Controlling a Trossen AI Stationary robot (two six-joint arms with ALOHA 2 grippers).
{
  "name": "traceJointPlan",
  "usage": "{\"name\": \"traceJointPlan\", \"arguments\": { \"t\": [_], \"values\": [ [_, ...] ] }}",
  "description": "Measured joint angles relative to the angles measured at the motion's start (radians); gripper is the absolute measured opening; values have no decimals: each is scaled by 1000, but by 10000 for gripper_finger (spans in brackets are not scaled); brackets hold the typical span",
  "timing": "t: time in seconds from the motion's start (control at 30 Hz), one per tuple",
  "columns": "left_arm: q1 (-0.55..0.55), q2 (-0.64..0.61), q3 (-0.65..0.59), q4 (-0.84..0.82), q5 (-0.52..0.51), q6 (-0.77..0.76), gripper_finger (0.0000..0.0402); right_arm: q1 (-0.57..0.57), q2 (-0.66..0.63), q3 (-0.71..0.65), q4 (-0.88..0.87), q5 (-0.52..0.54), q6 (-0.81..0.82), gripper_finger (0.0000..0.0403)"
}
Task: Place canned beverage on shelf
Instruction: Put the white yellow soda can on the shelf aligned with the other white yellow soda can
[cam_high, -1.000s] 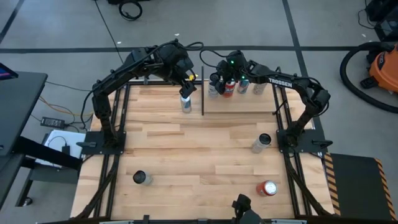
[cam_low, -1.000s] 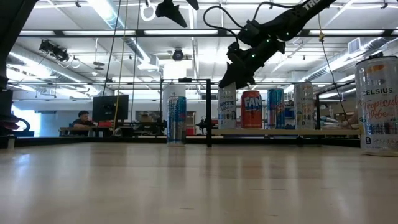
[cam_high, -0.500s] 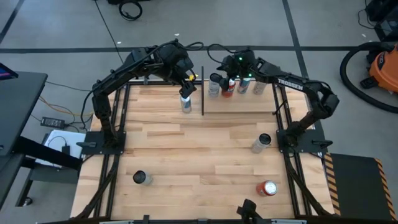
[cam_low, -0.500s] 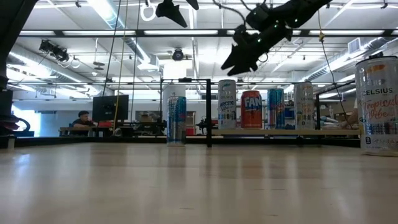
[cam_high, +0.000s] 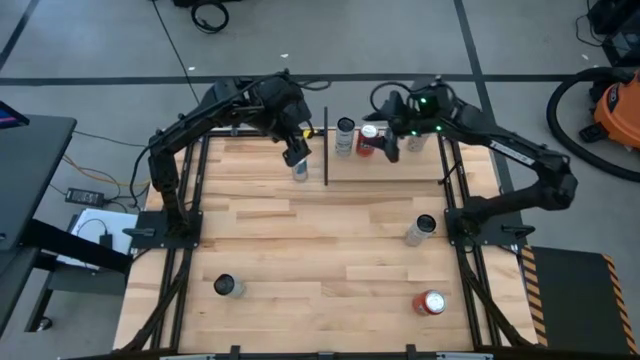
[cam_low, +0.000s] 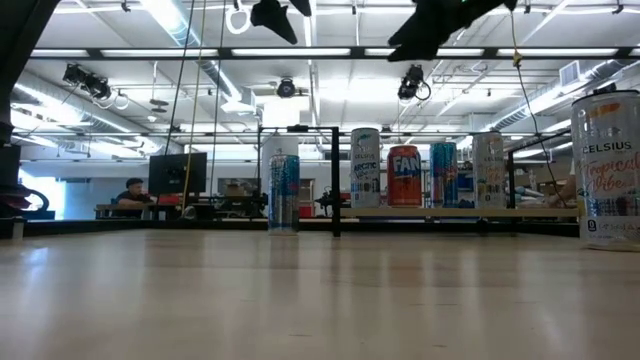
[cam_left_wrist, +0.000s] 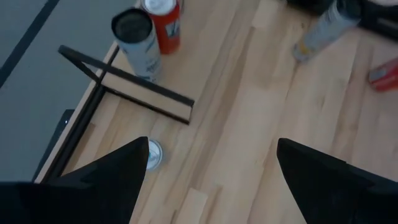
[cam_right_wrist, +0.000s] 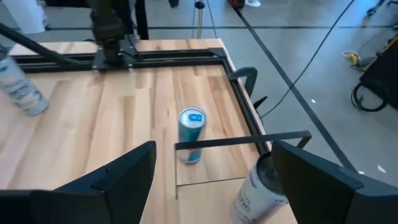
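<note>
Left gripper (cam_high: 296, 155) spread wide, empty, poised directly over blue can (cam_high: 299, 172) at the table's 11 o'clock. Blue can upright on the planks, just outside the black divider rod (cam_high: 326, 148), not yet on shelf (cam_high: 400, 168). Seen right at the left finger's tip in the left wrist view, top (cam_left_wrist: 153, 154) facing up, partly hidden behind that finger.

Right gripper (cam_high: 388, 146) also spread, empty, high over the shelf at about 1 o'clock, above the row already standing there: white can (cam_high: 346, 135), red can (cam_high: 367, 138), others hidden beneath the arm. Low view confirms four cans lined up on the shelf, blue can (cam_low: 284, 193) apart at their 9 o'clock side.

Handling, as judgement: thin aluminium wall, smooth and somewhat slippery, stiff if full, easily dented if squeezed hard. Probably moderately heavy if unopened; cannot tell. Tall and narrow, so prone to tipping if nudged off-centre. Best taken across the upper body, below the rim, fingers square to the sides, then lifted above the rod before crossing.

Further cans (cam_high: 421, 230) (cam_high: 229, 287) (cam_high: 431, 302) waiting nearer the table's 6 o'clock edge.
</note>
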Motion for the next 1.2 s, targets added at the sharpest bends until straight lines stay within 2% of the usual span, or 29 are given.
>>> {"name": "traceJointPlan", "arguments": {
  "t": [0.27, 0.57, 0.73, 0.97, 1.2],
  "values": [
    [-5, 0, 0, -48, -1, 32, 357, 55, -82, 0, -141, 1, 23, 326],
    [-67, -1, -45, -53, 0, 15, 357, 146, -98, 0, -383, 7, 51, 326],
    [-100, -2, -126, -21, 1, 9, 357, 210, -108, 0, -511, 94, 114, 326],
    [-121, 0, -246, 86, 1, 2, 357, 304, -169, 0, -684, 184, 324, 326],
    [-123, 0, -287, 185, 1, 24, 357, 415, -243, 0, -865, 306, 570, 326]
  ]
}}
